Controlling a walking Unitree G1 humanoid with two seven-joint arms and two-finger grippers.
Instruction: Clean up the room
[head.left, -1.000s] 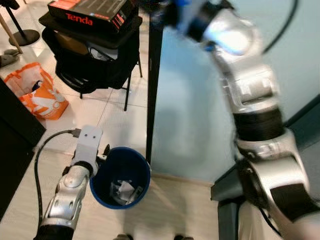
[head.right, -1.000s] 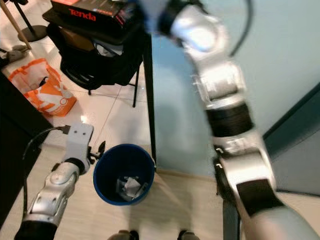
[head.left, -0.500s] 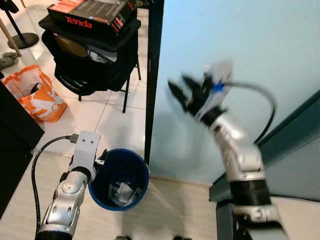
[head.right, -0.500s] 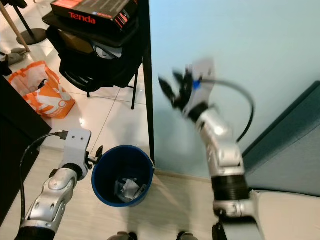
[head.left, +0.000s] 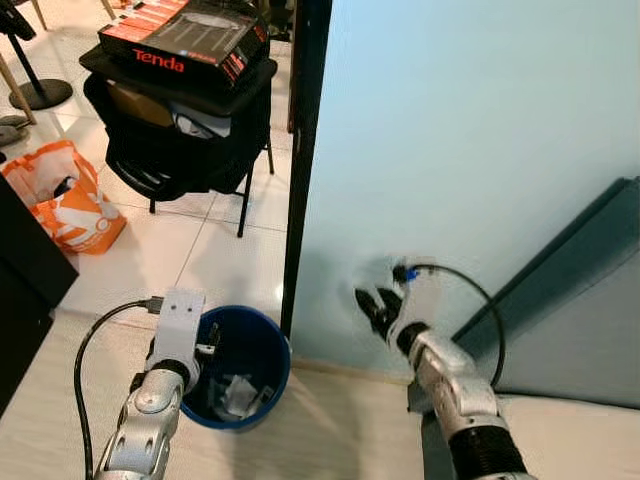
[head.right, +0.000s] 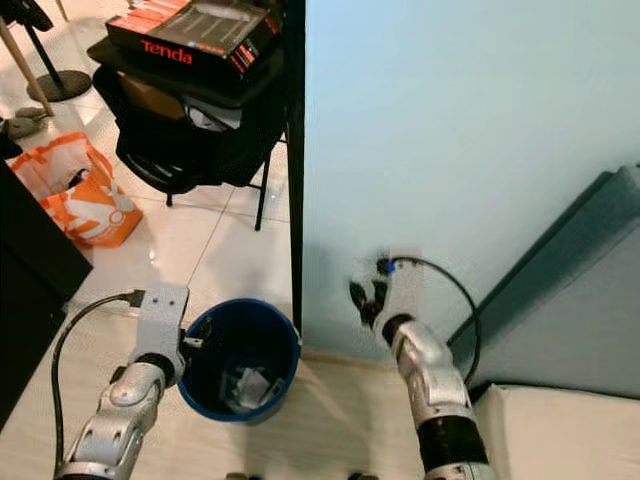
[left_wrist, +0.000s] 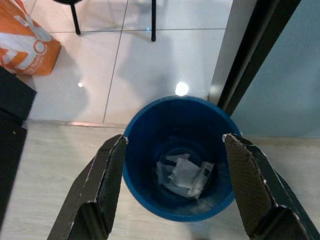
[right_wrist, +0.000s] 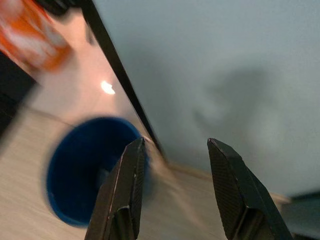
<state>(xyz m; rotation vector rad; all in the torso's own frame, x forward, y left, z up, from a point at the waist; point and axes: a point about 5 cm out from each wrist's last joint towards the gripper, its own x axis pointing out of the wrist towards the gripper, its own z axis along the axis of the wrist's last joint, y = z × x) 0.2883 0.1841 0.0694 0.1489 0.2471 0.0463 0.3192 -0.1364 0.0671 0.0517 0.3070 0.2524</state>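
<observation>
Above the blue bin (left_wrist: 177, 155), the left gripper (left_wrist: 175, 190) hangs with its jaws spread wide and empty, one finger on each side of the rim as the wrist camera looks straight down inside, a pose that suits dropping something in or checking what has landed. Crumpled white paper scraps (left_wrist: 184, 174) lie at the bottom of the bin, the only rubbish visible inside. Just beside the pale blue wall panel (head.left: 470, 150), the right gripper (head.left: 378, 305) is also parted and carries nothing, held low and tilted toward the bin, judged to be between jobs. A black post (head.left: 303, 160) edges the panel, and the bin stands on the floor right at its foot, within reach of both arms. Farther off on the tiled floor (head.left: 190, 250) sits an orange bag (head.left: 62, 200), and a black chair (head.left: 180, 130) piled with dark things bears a Tenda box (head.left: 185, 40) on top, likely the next candidates for tidying.
</observation>
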